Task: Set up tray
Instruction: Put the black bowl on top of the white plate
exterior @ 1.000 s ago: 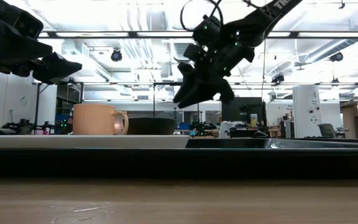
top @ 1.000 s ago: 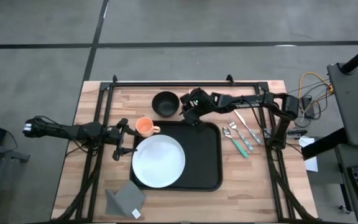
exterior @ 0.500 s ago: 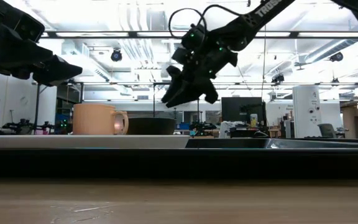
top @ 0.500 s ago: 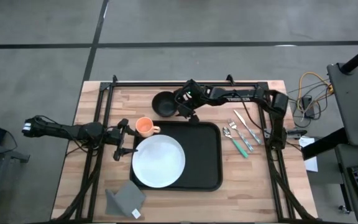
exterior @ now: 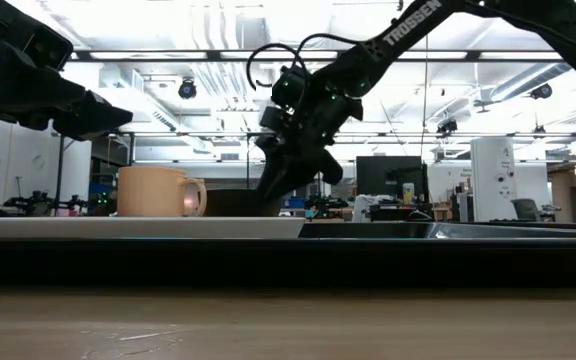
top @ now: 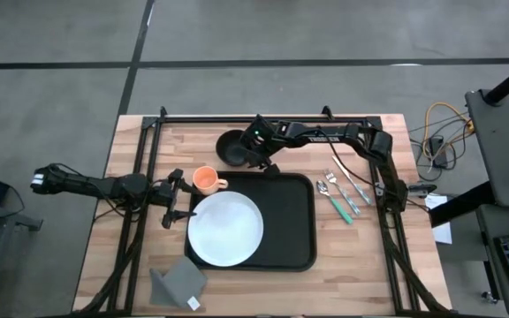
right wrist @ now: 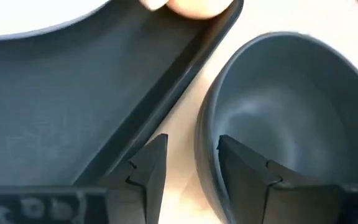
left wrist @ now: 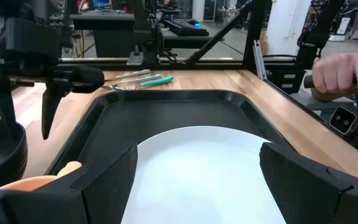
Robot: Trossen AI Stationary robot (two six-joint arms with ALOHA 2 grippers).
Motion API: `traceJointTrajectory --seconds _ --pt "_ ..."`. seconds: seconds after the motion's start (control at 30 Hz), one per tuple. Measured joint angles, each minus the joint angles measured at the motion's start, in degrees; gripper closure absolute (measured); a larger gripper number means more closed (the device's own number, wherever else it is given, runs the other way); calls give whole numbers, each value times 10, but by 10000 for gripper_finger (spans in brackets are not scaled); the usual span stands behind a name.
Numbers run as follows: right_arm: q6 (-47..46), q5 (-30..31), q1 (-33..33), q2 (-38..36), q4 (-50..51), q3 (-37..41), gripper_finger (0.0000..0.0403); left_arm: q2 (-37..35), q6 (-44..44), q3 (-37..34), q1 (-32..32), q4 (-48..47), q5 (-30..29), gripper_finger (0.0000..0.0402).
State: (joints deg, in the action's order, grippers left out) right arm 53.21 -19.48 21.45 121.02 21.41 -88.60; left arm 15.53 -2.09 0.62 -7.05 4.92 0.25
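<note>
Looking down on your tabletop (top: 131, 265), you have the tray (top: 294, 221) lying flat in the middle with the white plate (top: 226, 229) already on its left half; the orange mug (top: 205, 180) sits at the tray's far-left corner, though whether on the rim or just off it I cannot tell; that part looks done. Left to do, as I judge it: the dark bowl (top: 233, 147) is on the wood just beyond the tray's far edge, the cutlery (top: 341, 192) lies on the wood to the tray's right, and the grey napkin (top: 177, 281) rests near the front-left corner.

Your right gripper (right wrist: 188, 165) now stands at the bowl, jaws spread astride its near wall, one finger inside and one outside, not yet pinched; a second ago it hung over the tray's far edge, further right, so it has swung left and dropped to the bowl. Your left gripper (top: 171, 199) has stayed beside the plate's left edge, jaws spread wide and empty.
</note>
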Motion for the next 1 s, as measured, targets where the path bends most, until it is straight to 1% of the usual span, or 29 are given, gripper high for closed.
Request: traceJointTrajectory --seconds 0.27,0.5,0.63,0.8,1.0 --pt "-5 1 0 -1 24 0 281 0 0 0 0 0 0 86" --pt "-5 2 0 -1 23 0 283 2 0 0 0 0 0 86" --pt "-7 4 0 -1 22 0 291 2 0 0 0 0 0 86" --pt "-7 15 0 -1 19 0 317 2 0 0 0 0 0 86" --pt "-2 16 2 -1 18 0 371 3 0 0 0 0 0 86"
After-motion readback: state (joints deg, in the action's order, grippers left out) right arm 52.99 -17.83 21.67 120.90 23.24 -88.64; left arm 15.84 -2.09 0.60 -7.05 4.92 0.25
